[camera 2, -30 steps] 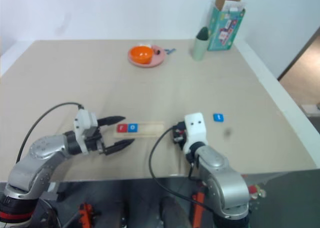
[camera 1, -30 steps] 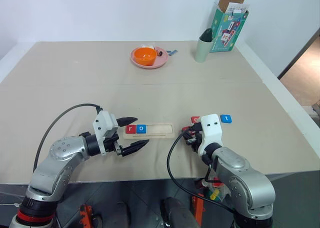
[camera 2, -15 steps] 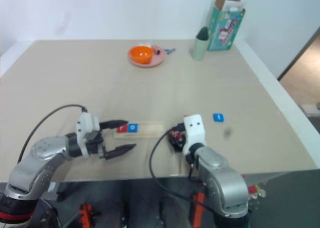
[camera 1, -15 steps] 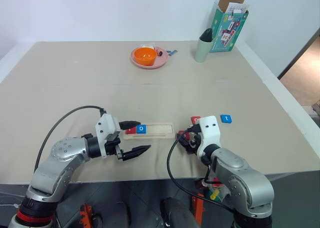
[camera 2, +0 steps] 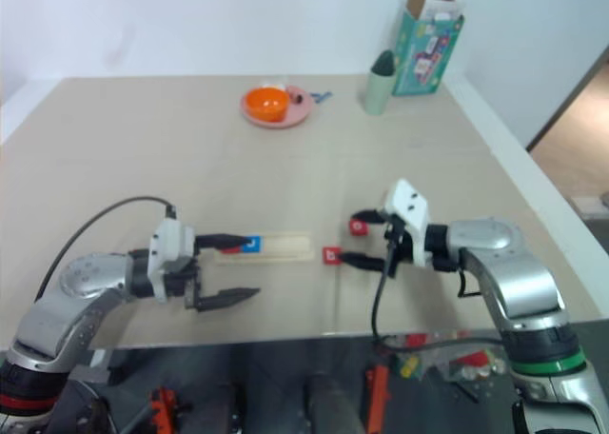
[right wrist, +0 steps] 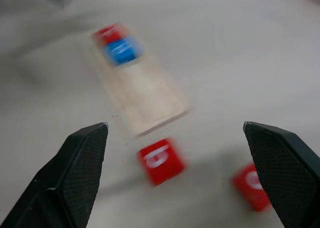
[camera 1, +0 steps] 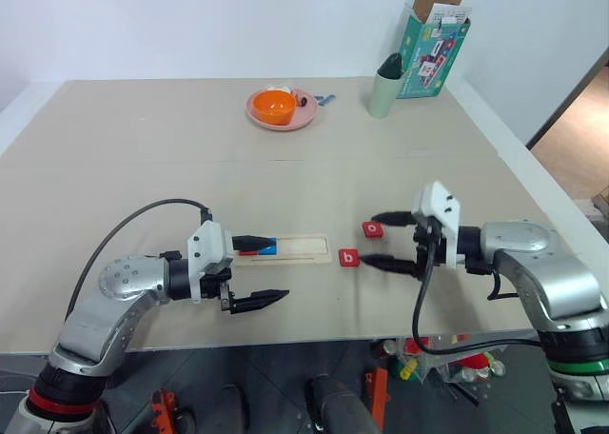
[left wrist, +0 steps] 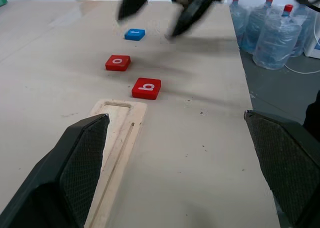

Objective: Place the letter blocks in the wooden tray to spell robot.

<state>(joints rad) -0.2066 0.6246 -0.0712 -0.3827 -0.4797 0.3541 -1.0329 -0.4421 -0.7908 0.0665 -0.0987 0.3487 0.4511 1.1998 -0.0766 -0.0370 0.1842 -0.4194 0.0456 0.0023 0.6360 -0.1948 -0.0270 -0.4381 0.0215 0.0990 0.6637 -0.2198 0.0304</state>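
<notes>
Flanking the grooved pale-wood tray (camera 1: 285,247) and glossy rounded-square red blocks (camera 1: 349,257), both black-fingered grippers (camera 1: 249,272) (camera 1: 377,240) spread wide, empty.

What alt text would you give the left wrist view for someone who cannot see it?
A red b block lies on the tan table just past the end of the wooden tray, apart from it. Beyond it sit a red o block and a blue block, with the right gripper above them, jaws open.
</notes>
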